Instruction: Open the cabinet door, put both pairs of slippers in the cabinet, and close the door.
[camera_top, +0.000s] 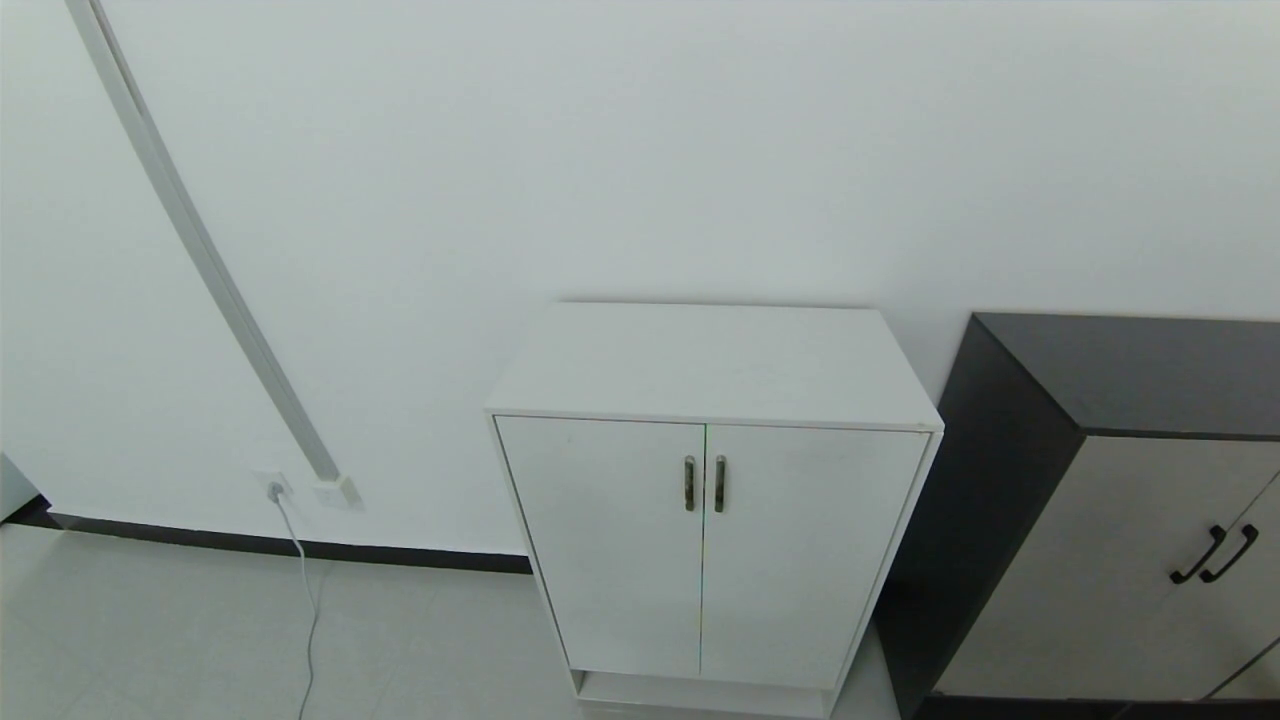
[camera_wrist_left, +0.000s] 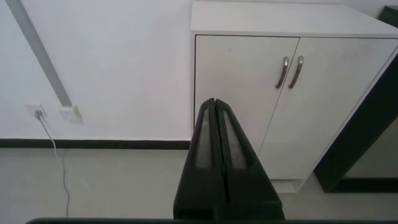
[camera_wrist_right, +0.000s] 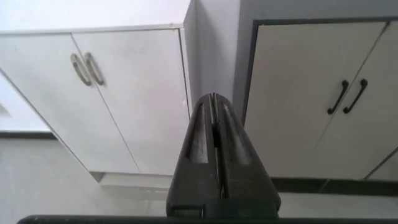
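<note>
Bright, even, diffuse light fills the room, and the wall (camera_top: 640, 150) is lit uniformly. The white cabinet (camera_top: 710, 360) throws only a faint, soft shadow along the wall behind its top. The dark cabinet (camera_top: 1000, 480) has its side in shade, while its pale doors show a mild sheen. In the head view the wall conduit (camera_top: 190, 230) bows, bent by wide-angle distortion toward the edge.

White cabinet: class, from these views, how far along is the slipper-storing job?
Done: nothing; the white cabinet has both doors shut. In hand: nothing; the left end effector and right end effector are shut, empty. Left: opening, loading both pairs of slippers, closing.
</note>
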